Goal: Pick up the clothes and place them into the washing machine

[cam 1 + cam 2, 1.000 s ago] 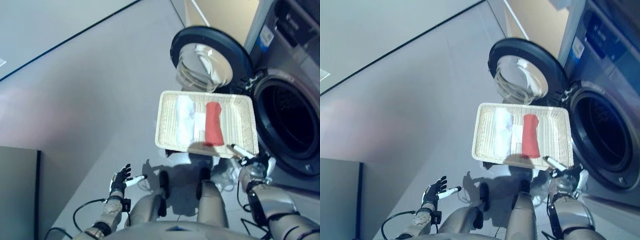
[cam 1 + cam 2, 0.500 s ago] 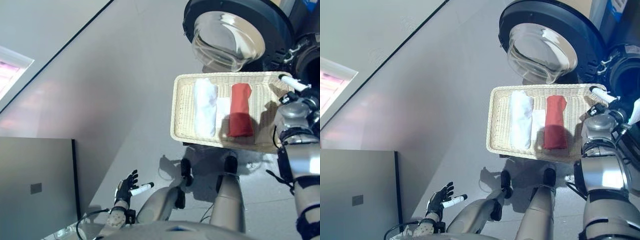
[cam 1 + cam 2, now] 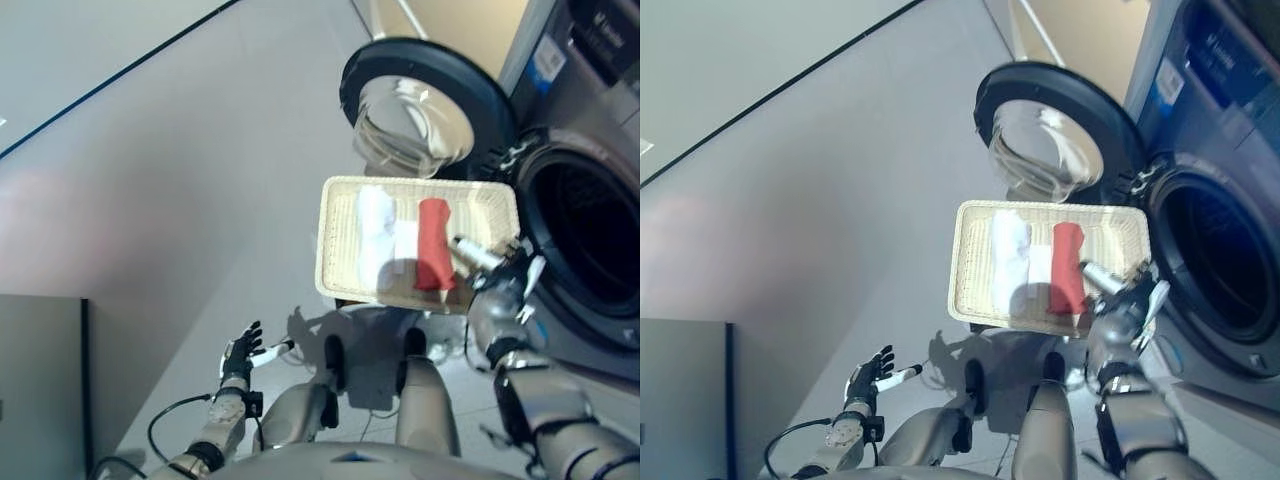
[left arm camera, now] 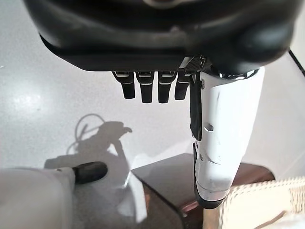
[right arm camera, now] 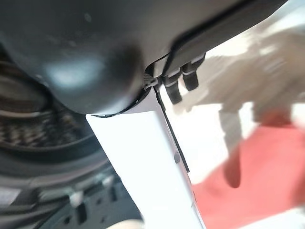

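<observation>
Washing machine (image 3: 585, 215): standing door-open. Wicker basket (image 3: 338, 262): sitting just beside its drum opening, carrying white cloth (image 3: 373, 235) and red cloth (image 3: 434, 243). Right hand (image 3: 497, 279): hovering over basket's machine-side edge, fingers relaxed, holding nothing. Left hand (image 3: 240, 357): hanging far from machine, fingers spread, empty.

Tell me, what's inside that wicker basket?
The basket holds a rolled red cloth and white cloths side by side. Anything underneath them is hidden.

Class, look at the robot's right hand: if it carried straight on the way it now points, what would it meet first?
Most likely the red cloth in the wicker basket. The right hand hangs open at the basket's near right corner, and its wrist view shows red cloth just past the fingers. Depth is unclear, so the basket rim might come first.
</observation>
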You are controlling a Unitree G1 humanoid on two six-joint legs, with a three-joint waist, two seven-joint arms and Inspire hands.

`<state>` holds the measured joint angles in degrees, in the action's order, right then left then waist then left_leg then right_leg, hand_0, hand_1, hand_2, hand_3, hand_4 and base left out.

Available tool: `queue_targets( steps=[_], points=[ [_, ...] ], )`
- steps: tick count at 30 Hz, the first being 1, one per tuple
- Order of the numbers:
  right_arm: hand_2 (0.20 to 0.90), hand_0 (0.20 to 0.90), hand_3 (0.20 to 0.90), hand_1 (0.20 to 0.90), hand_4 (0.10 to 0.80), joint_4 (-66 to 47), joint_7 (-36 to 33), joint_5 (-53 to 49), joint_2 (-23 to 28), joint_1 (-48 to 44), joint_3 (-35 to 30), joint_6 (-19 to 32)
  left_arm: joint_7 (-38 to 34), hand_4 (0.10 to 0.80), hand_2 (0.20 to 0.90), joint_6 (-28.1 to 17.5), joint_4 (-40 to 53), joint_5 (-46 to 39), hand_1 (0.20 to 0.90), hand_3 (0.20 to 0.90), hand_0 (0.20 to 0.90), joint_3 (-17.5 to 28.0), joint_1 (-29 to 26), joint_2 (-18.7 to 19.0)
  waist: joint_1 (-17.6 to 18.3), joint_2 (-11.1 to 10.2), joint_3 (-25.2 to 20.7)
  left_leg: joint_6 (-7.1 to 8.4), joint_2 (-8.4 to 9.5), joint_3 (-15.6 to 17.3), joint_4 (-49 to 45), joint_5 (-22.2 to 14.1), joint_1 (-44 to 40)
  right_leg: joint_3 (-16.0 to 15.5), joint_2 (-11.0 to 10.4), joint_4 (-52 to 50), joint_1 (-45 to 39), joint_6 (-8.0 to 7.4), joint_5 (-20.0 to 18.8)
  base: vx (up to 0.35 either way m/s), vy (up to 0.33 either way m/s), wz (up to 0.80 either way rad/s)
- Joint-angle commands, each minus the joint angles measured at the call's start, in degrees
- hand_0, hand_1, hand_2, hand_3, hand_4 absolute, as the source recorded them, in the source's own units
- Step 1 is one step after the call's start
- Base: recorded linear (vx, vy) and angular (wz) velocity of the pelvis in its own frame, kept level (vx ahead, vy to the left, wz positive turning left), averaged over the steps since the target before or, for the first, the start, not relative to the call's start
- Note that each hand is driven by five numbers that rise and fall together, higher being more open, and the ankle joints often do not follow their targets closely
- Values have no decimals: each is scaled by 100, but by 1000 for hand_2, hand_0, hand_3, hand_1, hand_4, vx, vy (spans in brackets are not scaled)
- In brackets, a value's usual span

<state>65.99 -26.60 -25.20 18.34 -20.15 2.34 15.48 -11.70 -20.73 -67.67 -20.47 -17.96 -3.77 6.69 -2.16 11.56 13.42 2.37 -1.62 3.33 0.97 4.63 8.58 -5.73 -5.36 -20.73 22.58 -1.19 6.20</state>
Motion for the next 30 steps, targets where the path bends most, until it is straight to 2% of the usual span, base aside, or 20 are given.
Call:
queue_targets(
  steps=[1,7,8,9,10,13,16,17,19,21,25,28,30],
  points=[
    [900,900,900,900,800,-80,229,84,-184,447,207,487,-168,800,900,-130,-542,262,900,900,900,333,21,332,53,-609,-755,130,181,112,-382,-232,116,66,20,1726,-1107,-209,-941,86,-130,-11],
    [900,900,900,900,800,145,384,574,-608,1531,358,445,-219,800,900,-160,-798,414,900,900,900,649,126,405,143,-935,-875,138,23,166,-766,-318,-121,155,193,1803,-1470,-140,-899,69,-115,-9],
    [900,900,900,900,800,351,435,619,-752,1874,311,412,-192,800,900,-141,-897,419,900,900,900,733,159,391,180,-1032,-924,130,-20,166,-963,-275,-162,209,264,1828,-1605,-103,-893,70,-124,-17],
    [900,900,900,900,800,351,435,619,-753,1876,311,413,-192,800,900,-142,-898,419,900,900,900,732,161,393,180,-1032,-921,131,-22,167,-969,-279,-165,210,265,1830,-1611,-102,-893,119,-158,-21],
    [900,900,900,900,800,747,466,665,-797,2115,215,340,-179,800,900,-124,-992,422,900,900,900,825,182,344,212,-1108,-990,121,-104,186,-1235,-214,-196,236,340,1847,-1753,-52,-866,93,-116,-23],
    [900,900,900,900,800,1043,447,688,-832,2192,152,282,-145,800,900,-106,-1039,397,900,900,900,858,186,308,227,-1175,-1007,114,-173,218,-1772,-68,-75,263,393,1885,-1927,28,-850,62,-117,-15],
    [900,900,900,900,800,1260,417,710,-730,2171,62,235,-117,800,900,-96,-1047,389,900,900,900,835,154,255,205,-1303,-968,71,-119,205,-2753,277,327,309,386,1921,-2060,128,-910,46,-96,-6],
    [900,900,900,900,800,1283,399,834,-656,2066,159,180,-101,800,900,-114,-1041,356,900,900,900,823,178,208,108,-1294,-983,22,118,109,-2771,245,570,405,361,1934,-2095,113,-903,119,-17,-29],
    [900,900,900,900,800,1199,387,876,-629,1976,221,189,-103,800,900,-110,-1066,332,900,900,900,843,210,195,43,-1291,-1009,-5,177,206,-2461,197,827,537,390,1992,-2185,55,-888,157,18,-35],
    [900,900,900,900,800,1145,345,847,-633,1905,296,203,-109,800,900,-101,-1077,303,900,900,900,828,241,206,-54,-1261,-1006,-18,161,480,-1732,260,1088,637,469,2035,-2333,-9,-828,216,27,-39],
    [900,900,900,900,800,1031,302,842,-691,1770,449,188,-102,800,900,-43,-1084,290,900,900,900,822,323,212,-278,-1059,-1040,131,209,824,-593,877,1114,769,799,2194,-2774,-50,-645,227,19,-26],
    [900,900,900,900,800,889,299,923,-776,1638,588,159,-121,800,900,-12,-1141,263,900,900,900,875,366,204,-336,-1068,-1152,10,360,677,-303,781,767,809,822,2190,-2928,-74,-505,201,54,-49],
    [900,900,900,900,800,881,313,924,-809,1532,613,129,-129,800,900,6,-1129,262,900,900,900,902,366,212,-364,-1118,-1259,-65,405,748,-251,677,605,798,760,2178,-3008,-109,-428,206,75,-32]
  ],
)
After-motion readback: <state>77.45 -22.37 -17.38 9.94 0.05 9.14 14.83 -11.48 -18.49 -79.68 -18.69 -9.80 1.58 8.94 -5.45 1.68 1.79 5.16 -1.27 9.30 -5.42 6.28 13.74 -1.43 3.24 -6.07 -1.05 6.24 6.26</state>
